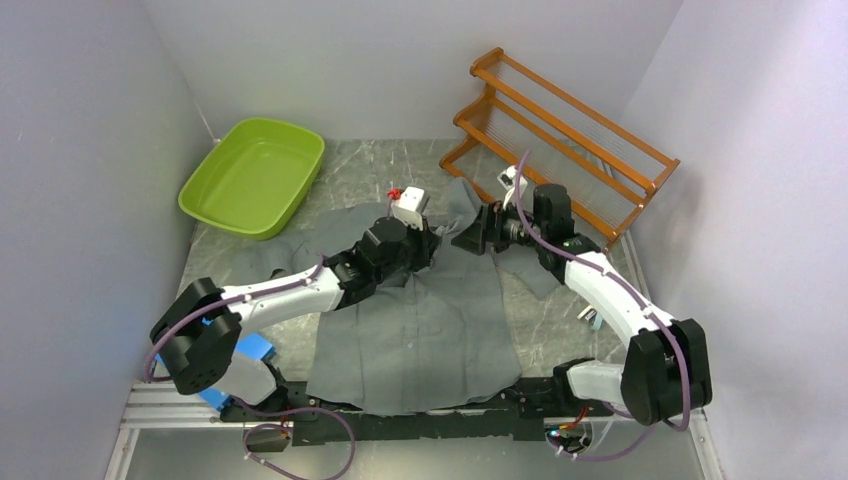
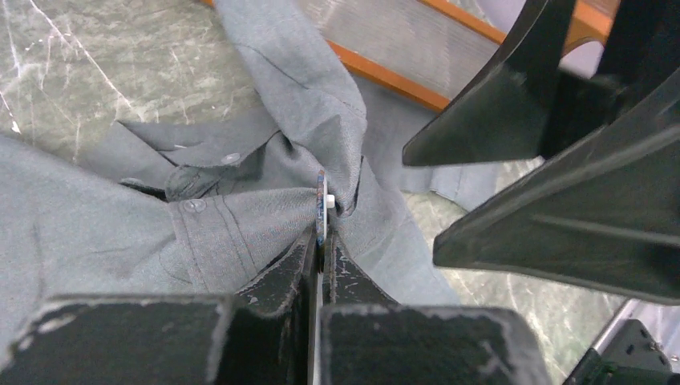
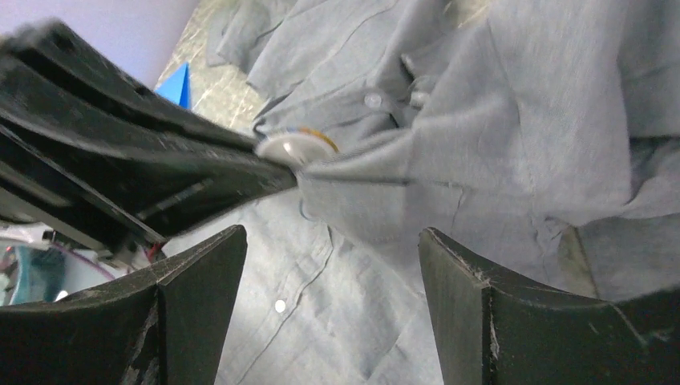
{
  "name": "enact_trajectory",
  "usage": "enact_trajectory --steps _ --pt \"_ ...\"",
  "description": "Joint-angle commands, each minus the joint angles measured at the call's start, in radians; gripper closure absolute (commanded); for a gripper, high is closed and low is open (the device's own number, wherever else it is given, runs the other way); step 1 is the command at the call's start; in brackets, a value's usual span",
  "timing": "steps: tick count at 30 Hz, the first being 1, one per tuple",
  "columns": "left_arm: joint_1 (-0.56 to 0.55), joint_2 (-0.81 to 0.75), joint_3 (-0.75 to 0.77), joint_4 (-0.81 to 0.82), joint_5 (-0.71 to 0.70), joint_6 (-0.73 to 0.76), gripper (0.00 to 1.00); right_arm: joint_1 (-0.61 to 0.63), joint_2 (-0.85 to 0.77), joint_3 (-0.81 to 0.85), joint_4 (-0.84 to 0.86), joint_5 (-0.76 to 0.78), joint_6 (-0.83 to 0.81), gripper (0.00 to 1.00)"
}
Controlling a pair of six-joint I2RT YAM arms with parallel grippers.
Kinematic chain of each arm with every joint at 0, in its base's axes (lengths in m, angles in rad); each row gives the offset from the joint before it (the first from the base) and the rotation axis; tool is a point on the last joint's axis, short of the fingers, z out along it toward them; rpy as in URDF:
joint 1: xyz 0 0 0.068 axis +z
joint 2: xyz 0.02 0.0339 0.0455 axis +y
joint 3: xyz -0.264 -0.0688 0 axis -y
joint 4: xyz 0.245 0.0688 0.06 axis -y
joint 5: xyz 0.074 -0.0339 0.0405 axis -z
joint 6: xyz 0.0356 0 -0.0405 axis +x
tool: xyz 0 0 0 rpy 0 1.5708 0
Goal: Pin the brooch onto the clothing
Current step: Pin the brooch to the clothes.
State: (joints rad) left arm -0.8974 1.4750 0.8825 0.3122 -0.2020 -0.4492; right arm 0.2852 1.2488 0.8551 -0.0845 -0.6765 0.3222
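Observation:
The dark-grey shirt [image 1: 420, 320] lies spread on the table, collar at the far end. A fold near the collar is drawn up into a peak [image 2: 329, 136]. My left gripper [image 2: 322, 241] is shut on the brooch [image 2: 321, 210], a thin round disc seen edge-on, which touches that fold. In the right wrist view the brooch [image 3: 295, 147] shows as a pale disc at the tips of the left fingers [image 3: 240, 180]. My right gripper [image 3: 333, 265] is open and empty, facing the fold and close to it. In the top view the left gripper [image 1: 432, 248] and the right gripper [image 1: 470, 238] nearly meet.
A green tray [image 1: 255, 175] stands at the back left. A wooden rack [image 1: 570, 130] leans at the back right, also in the left wrist view [image 2: 385, 76]. A blue object [image 1: 258, 350] lies by the left arm's base. Walls close in on both sides.

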Motion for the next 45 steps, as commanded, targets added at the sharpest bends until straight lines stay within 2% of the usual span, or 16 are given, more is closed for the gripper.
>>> enact_trajectory --steps 1,3,6,12,21,28,36,39,41,43,45 --pt "0.012 -0.08 0.043 -0.054 0.062 -0.068 0.97 -0.009 -0.078 -0.109 0.289 -0.12 0.049 0.19" --pt "0.02 -0.101 0.039 -0.056 0.089 -0.081 0.97 -0.011 -0.106 -0.149 0.35 -0.126 0.059 0.2" --pt "0.024 -0.114 0.031 -0.043 0.126 -0.082 0.98 -0.01 -0.11 -0.162 0.375 -0.154 0.048 0.26" --pt "0.029 -0.122 0.04 -0.035 0.187 -0.087 0.97 -0.009 -0.071 -0.121 0.298 -0.144 -0.006 0.34" --pt "0.03 -0.123 0.05 -0.019 0.248 -0.107 0.97 0.006 -0.019 -0.087 0.248 -0.135 -0.04 0.55" --pt "0.032 -0.14 0.041 -0.01 0.271 -0.115 0.97 0.046 0.022 -0.055 0.153 -0.062 -0.088 0.7" --pt "0.059 -0.177 0.011 0.024 0.308 -0.147 0.98 0.084 0.014 -0.055 0.058 0.045 -0.144 0.8" --pt "0.079 -0.184 0.006 0.028 0.341 -0.157 0.97 0.113 -0.009 -0.06 0.037 0.093 -0.179 0.8" --pt "0.087 -0.189 0.004 0.022 0.35 -0.161 0.97 0.131 -0.027 -0.063 0.024 0.128 -0.194 0.75" --pt "0.095 -0.194 0.003 0.012 0.354 -0.16 0.97 0.134 -0.048 -0.074 0.037 0.128 -0.192 0.65" --pt "0.102 -0.196 0.003 -0.003 0.359 -0.148 0.97 0.133 -0.092 -0.091 0.069 0.116 -0.18 0.45"
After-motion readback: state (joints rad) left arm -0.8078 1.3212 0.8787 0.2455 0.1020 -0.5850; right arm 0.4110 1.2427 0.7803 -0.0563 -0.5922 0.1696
